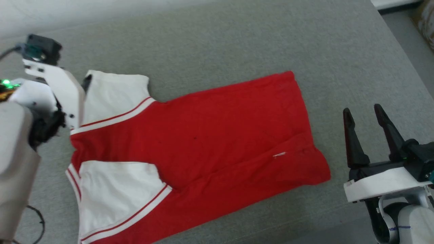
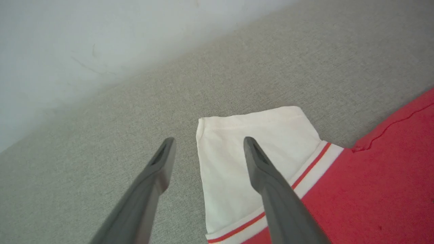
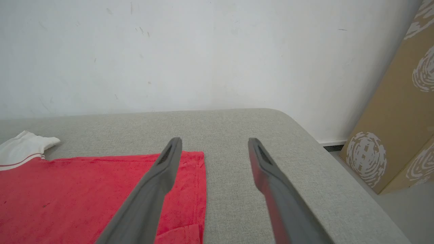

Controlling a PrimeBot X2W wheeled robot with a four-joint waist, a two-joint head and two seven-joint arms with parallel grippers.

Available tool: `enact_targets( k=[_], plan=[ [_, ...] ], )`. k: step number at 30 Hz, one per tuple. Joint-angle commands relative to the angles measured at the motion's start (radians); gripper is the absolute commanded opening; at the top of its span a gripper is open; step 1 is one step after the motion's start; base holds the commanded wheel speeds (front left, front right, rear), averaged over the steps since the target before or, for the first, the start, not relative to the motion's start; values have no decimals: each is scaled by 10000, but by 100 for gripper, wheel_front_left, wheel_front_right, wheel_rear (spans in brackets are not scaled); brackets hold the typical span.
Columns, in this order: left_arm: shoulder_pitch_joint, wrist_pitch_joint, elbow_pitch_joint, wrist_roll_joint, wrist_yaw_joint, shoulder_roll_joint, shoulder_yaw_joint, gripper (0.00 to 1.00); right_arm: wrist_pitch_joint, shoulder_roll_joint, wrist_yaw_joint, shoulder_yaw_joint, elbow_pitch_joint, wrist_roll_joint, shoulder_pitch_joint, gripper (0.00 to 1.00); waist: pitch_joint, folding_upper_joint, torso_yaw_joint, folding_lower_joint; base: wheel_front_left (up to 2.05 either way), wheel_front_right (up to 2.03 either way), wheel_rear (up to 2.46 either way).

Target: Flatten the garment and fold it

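left gripper [image 2: 209,140]: fingers spread wide, nothing pinched between them. in the left wrist view one finger [image 2: 149,189] sits over the bare grey surface [image 2: 101,135] and the other over the white far sleeve [image 2: 234,162], with the sleeve's outer edge running up between the two. can't tell if either tip touches the cloth. in the head view this gripper sits at the outer edge of that same sleeve, mostly hidden behind its own white wrist housing [image 1: 57,91].

right gripper [image 3: 214,140]: fingers also spread wide, empty. in the head view it sits on the robot's right, apart from the shirt's hem [image 1: 307,135], over bare grey surface. in the right wrist view one finger crosses in front of the red hem corner and the other is over plain grey.

the garment [image 1: 203,135] lies partly folded on the grey surface, plain red side up, sleeves toward the robot's left, hem toward the right. near sleeve [image 1: 115,189] is white with red-and-white trim and runs off the bottom edge of the head view. a long crease runs along the near side, with a small white tag [image 1: 279,155] on it close to the hem.

beyond the surface: pale wall [image 3: 203,51], and a patterned cardboard box [image 3: 400,118] on the right.
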Motion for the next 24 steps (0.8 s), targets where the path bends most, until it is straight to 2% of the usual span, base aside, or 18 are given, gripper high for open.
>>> enact_targets(
  k=[1, 4, 8, 16, 21, 22, 23, 24],
  plan=[
    [-265, 373, 260, -119, -88, 105, 12, 100, -99, 38, -21, 99, -27, 244, -173, 100, 914, 0, -933, -3, 0, 0, 0],
    [-839, 1705, 983, -566, -176, 297, 98, 100, -130, 40, -21, 346, -181, 604, -315, 100, 1179, 0, -1284, -3, 0, 0, 0],
    [-1454, 2757, 1509, -944, -179, 555, 295, 100, -156, 41, -21, 529, -363, 785, -448, 100, 1522, 0, -1616, -3, 0, 0, 0],
    [-1891, 3509, 1979, -736, -11, 1135, 201, 100, -345, 42, -21, 642, -225, 1010, -428, 100, 1900, 0, -1867, -3, 0, 0, 0],
    [-1731, 3814, 2107, -787, 35, 1154, 81, 100, -391, 42, -21, 660, -134, 1075, -439, 100, 1990, 0, -1843, -3, 0, 0, 0],
    [-1641, 3989, 2110, -885, -6, 1100, 38, 88, -333, 42, -21, 650, -95, 1126, -434, 100, 2004, 0, -1820, -3, 0, 0, 0],
    [-1574, 4148, 2089, -1023, -25, 1022, 41, 0, -280, 42, -21, 638, -69, 1147, -434, 100, 2026, 0, -1785, -3, 0, 0, 0],
    [-1545, 4218, 2038, -1114, -33, 977, 56, 0, -263, 42, -21, 615, -62, 1151, -443, 100, 2047, 0, -1746, -3, 0, 0, 0]
  ],
)
